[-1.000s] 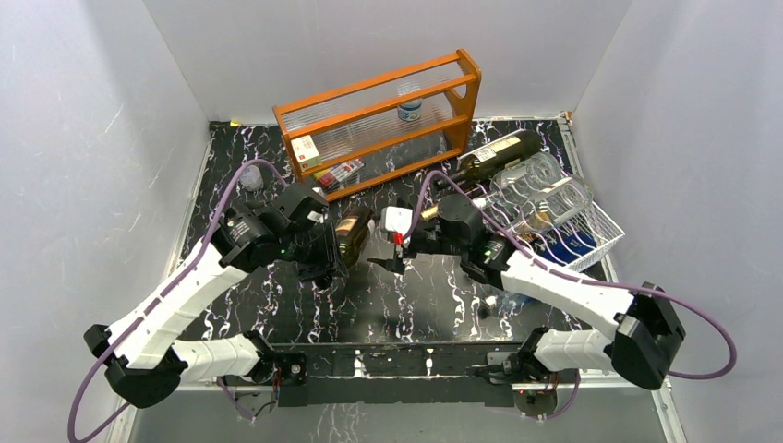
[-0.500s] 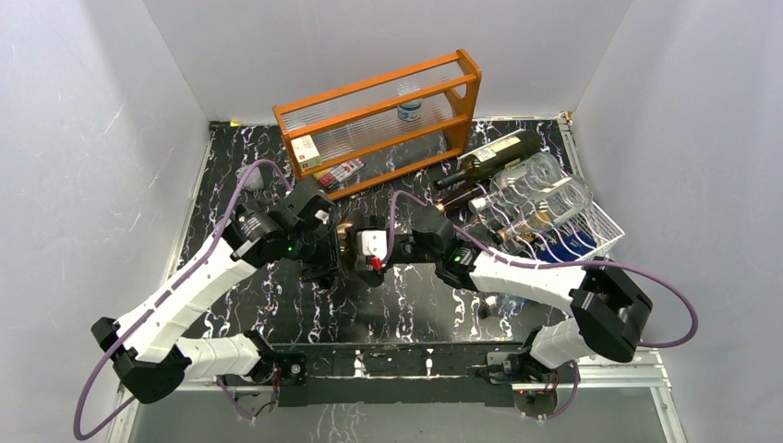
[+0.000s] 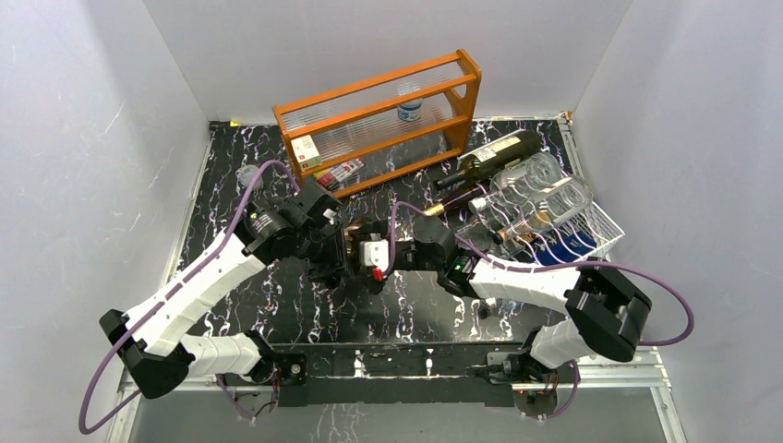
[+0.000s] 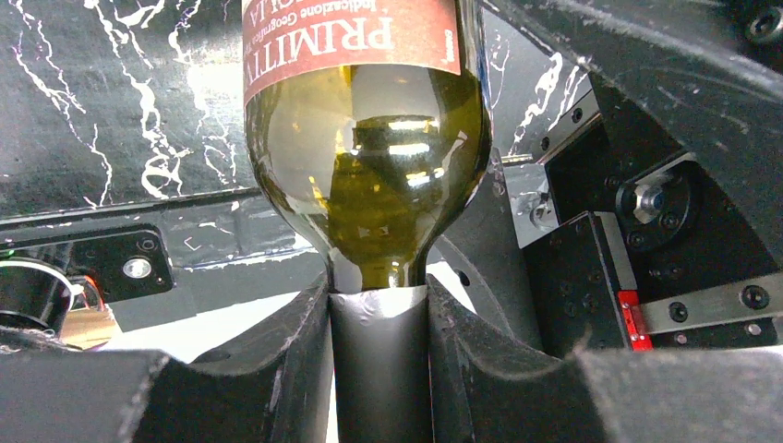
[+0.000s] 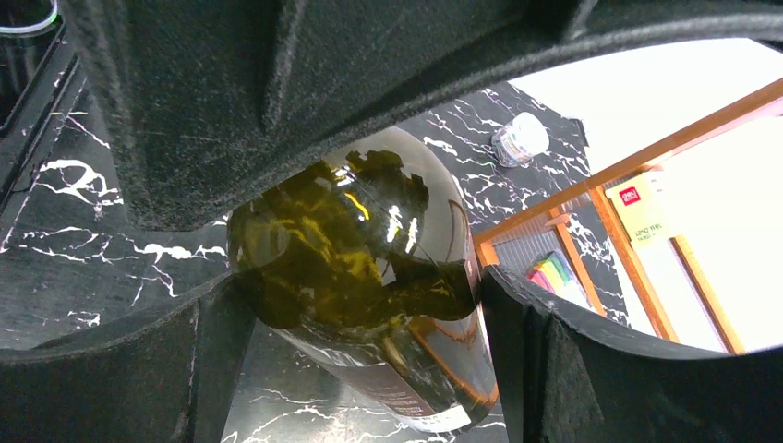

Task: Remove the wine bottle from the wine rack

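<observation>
Olive-green glass of the wine bottle (image 4: 365,166) filled the left wrist view, red label (image 4: 351,37) toward the far end. The left gripper (image 4: 379,318) was clamped on the neck, one finger tight on each side just below the shoulder.

The bottle was off the wine rack (image 3: 605,223). It hung above the middle of the black marbled table (image 3: 406,300), between the two wrists and well apart from the rack at the right. The other bottles (image 3: 517,171) lay on the rack.

The right gripper (image 5: 365,341) had its jaws spread wide, one finger on each side of the bottle's body. Contact between the pads and the glass could not be told from the right wrist view.

Judgement: the lift-off step looked done. The step in hand looked like a second grasp or a handover in mid-air.

Next move, as judged: close the right jaws squarely on the body before the left lets go, or lower the bottle onto the table. The glass is smooth and round, so a grip off centre could let it roll or slip.
</observation>
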`<state>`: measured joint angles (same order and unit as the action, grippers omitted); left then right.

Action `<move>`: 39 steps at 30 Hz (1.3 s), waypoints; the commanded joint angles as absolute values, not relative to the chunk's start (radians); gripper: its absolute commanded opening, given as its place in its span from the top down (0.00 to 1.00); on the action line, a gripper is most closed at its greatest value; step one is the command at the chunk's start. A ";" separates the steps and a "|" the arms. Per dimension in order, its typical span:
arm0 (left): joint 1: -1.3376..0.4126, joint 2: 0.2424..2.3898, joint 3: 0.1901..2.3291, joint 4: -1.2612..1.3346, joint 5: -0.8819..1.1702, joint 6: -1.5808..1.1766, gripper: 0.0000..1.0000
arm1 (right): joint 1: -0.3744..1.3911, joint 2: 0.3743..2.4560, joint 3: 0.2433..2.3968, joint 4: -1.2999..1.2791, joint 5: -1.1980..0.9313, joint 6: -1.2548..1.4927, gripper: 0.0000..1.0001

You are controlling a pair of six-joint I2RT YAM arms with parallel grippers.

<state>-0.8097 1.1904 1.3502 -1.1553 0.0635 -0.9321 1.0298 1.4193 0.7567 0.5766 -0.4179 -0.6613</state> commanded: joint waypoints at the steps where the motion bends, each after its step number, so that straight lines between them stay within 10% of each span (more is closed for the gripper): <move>1: -0.818 1.186 1.383 -1.043 0.099 -0.902 1.00 | 1.048 1.335 0.730 0.651 -0.385 -0.656 0.02; 15: -0.819 1.163 1.379 -1.064 0.068 -0.901 1.00 | 1.047 1.122 0.611 0.622 -0.362 -0.567 0.02; 39: -0.819 1.168 1.371 -1.035 0.240 -0.838 1.00 | 1.045 1.380 0.678 0.744 -0.310 -0.747 0.02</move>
